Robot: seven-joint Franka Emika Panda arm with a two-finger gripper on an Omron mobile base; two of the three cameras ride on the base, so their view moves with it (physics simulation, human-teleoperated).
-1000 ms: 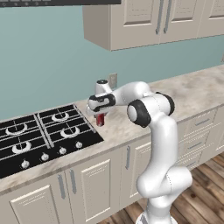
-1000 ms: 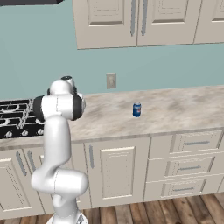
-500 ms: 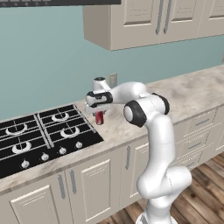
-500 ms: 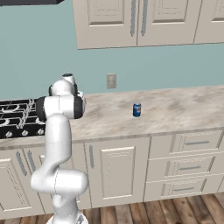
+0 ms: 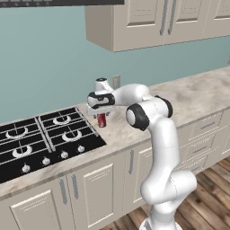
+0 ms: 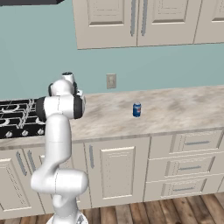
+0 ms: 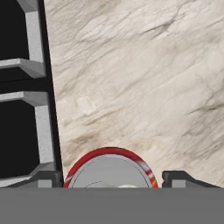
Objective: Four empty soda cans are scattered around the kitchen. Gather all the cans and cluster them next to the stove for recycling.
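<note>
The robot's hand (image 5: 101, 115) hangs over a red soda can (image 5: 102, 120) at the centre of the left base view, its finger tips (image 7: 181, 179) spread clear of the can's sides, the grip let go. In the hand view the can's silver top (image 7: 109, 173) sits at the bottom centre, a dark tip on either side with pale stone showing in the gaps. The can stands upright on the marble-look surface (image 5: 188, 96), just beside the right edge of the black stove (image 5: 42, 139), whose grates (image 7: 37, 87) run down the left of the hand view. A blue soda can (image 6: 137, 110) stands upright at the centre of the right base view, well apart from the arm, with a wall outlet (image 6: 111, 81) on the teal wall behind it.
</note>
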